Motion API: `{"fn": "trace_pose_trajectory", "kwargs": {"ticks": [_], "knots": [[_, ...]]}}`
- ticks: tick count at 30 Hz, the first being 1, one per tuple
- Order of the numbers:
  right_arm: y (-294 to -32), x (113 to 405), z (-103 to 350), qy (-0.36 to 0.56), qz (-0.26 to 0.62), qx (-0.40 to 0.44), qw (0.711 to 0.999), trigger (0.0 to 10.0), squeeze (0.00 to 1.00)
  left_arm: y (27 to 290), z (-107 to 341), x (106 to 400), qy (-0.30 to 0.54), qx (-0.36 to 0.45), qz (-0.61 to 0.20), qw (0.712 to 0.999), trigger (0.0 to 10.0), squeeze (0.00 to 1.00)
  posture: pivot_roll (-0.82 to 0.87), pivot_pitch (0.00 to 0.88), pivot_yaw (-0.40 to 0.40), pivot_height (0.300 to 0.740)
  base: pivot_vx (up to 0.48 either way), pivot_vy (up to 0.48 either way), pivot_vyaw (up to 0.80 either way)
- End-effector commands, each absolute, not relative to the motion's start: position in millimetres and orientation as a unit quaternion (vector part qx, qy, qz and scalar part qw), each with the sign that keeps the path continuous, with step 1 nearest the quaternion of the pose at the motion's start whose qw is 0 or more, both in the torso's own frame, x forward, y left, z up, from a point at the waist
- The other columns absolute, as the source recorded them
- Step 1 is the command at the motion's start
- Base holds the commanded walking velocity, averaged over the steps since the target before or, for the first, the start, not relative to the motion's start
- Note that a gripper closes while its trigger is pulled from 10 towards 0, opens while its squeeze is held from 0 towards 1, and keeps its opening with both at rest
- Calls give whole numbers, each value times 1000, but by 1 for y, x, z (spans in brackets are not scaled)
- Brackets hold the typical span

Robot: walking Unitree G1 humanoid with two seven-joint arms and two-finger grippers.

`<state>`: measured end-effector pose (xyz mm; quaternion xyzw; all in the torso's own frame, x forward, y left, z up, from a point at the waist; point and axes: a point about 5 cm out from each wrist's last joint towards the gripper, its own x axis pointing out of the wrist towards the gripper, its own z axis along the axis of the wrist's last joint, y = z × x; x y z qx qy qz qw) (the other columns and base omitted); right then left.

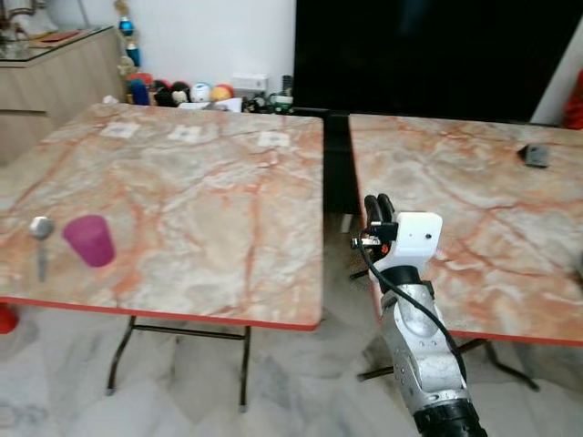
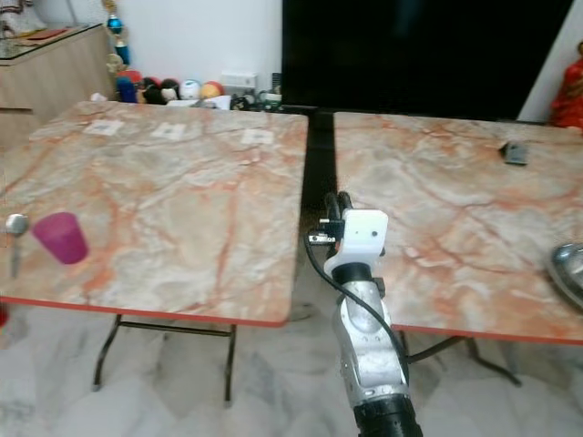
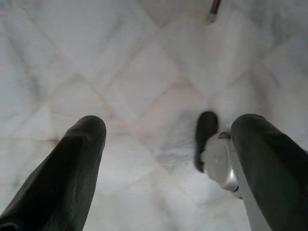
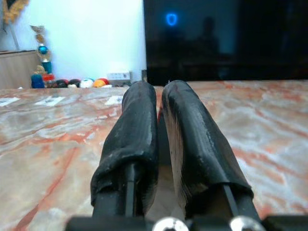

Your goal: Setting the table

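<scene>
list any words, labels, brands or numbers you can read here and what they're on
No text can be read.
Three white paper slips at the far edge of the left marble table: any print too small and blurred to read.
Blue glowing mark on the black screen: a shape, not legible lettering.
Pink cup, spoon: no markings visible.

A lived-in home, likely a dining or living room.

Two folding desks with marble-patterned tops, the left desk [image 1: 182, 182] and the right desk [image 1: 474, 200], stand side by side on a pale marble-tiled floor [image 1: 301, 382]. At the upper left of the frame a wooden sideboard [image 1: 55, 77] meets a white wall, with a row of colourful balls and toys [image 1: 182, 93] along its foot. A large dark screen [image 1: 428, 55] fills the upper right. A pink cup [image 1: 89, 240] and a spoon [image 1: 40, 238] sit at lower left.
</scene>
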<state>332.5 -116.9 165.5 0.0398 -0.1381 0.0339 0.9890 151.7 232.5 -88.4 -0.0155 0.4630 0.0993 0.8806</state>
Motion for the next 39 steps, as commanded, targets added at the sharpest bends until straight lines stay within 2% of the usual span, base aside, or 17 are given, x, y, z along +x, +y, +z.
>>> {"fn": "trace_pose_trajectory", "kwargs": {"ticks": [1, 39], "knots": [[-122, 331, 163, -135, 26, 34, 990, 10000, 0, 230, -90, 150, 467, -20, 99, 878, 10000, 0, 31, 0, -11, 740, 0, 450, 0], [-112, 333, 165, -135, 52, 25, 989, 10000, 0, 230, -90, 151, 466, -26, 104, 878, 10000, 0, 41, 0, -19, 740, 0, 452, 0]]}}
